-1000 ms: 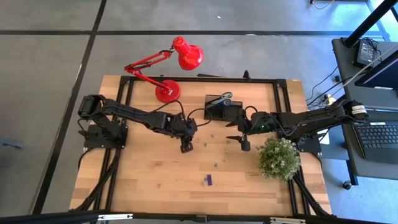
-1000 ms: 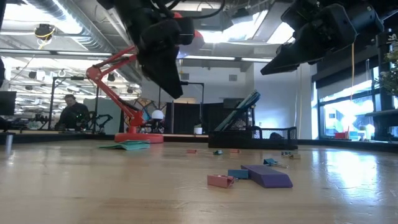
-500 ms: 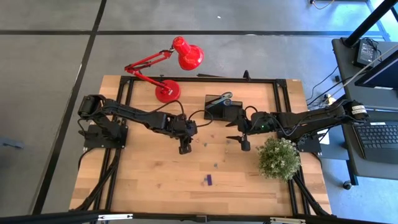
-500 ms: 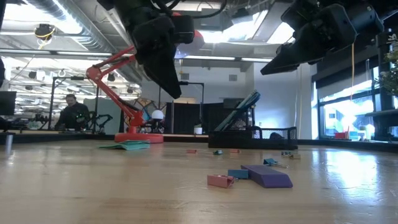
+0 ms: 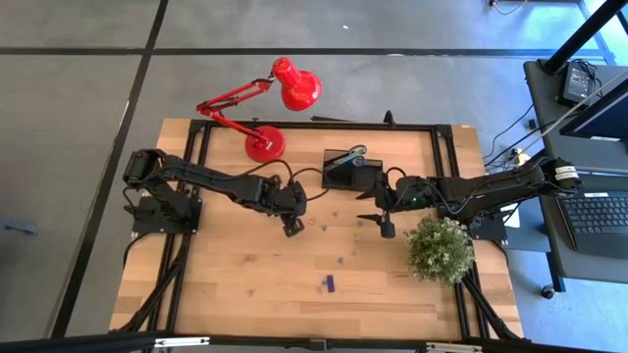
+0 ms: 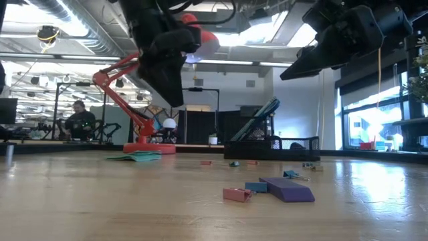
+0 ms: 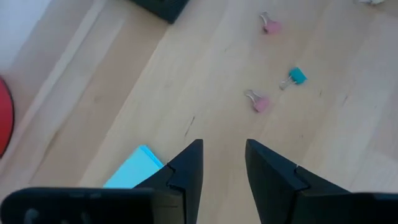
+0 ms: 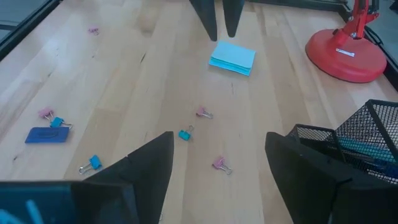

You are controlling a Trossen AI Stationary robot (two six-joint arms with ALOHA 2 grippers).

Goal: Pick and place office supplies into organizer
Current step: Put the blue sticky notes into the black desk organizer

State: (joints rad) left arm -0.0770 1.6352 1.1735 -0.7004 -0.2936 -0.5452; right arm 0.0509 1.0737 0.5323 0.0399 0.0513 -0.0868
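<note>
My left gripper (image 5: 292,227) hangs open above the table's middle, fingers slanting down with nothing between them (image 7: 224,163). A pale blue-green sticky-note pad (image 8: 233,57) lies flat on the wood just beneath and beside its fingertips, also seen as a pad (image 7: 134,173) in the left wrist view. Pink and blue binder clips (image 7: 258,102) lie scattered nearby. The black mesh organizer (image 5: 343,169) stands at the far middle, holding blue-handled scissors (image 6: 262,117). My right gripper (image 5: 379,224) waits wide open (image 8: 217,163) in the air near the organizer. A purple piece (image 5: 328,283) lies nearer the front.
The red desk lamp (image 5: 263,145) stands at the far left, its base near the organizer. A green bushy plant (image 5: 439,250) sits at the right, close under my right arm. A blue flat piece and more clips (image 8: 48,134) lie toward the front. A person sits in the room beyond (image 6: 79,119).
My left gripper has rolled about its own axis and tipped a little while staying over the same spot above the sticky-note pad. My right gripper has kept still.
</note>
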